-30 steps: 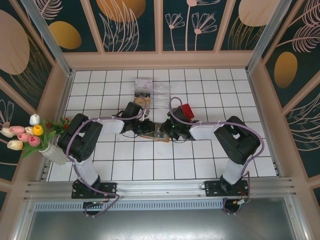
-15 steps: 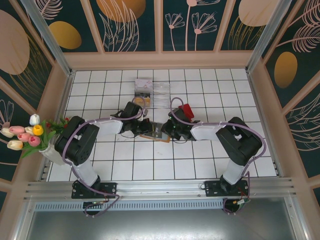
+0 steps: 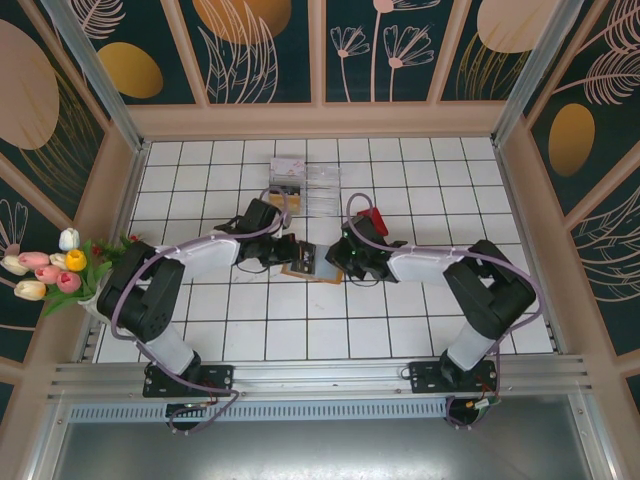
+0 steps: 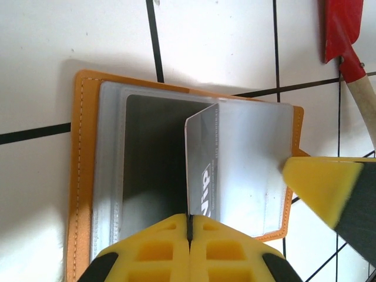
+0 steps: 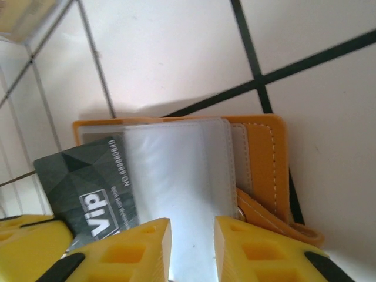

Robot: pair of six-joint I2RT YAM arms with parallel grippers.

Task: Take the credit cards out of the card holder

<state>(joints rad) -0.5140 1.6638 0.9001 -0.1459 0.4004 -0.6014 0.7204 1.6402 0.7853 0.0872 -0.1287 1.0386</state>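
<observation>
Lying open on the white tiled table (image 3: 420,320), the flat tan-orange leather card holder (image 4: 82,176) shows clear sleeves. The left gripper (image 4: 189,226) is clamped tight on a thin grey "VIP" credit card (image 4: 202,170) standing edgewise over the holder's middle. The right gripper (image 5: 192,235) has its jaws slightly parted above the sleeve, gripping nothing.
</observation>
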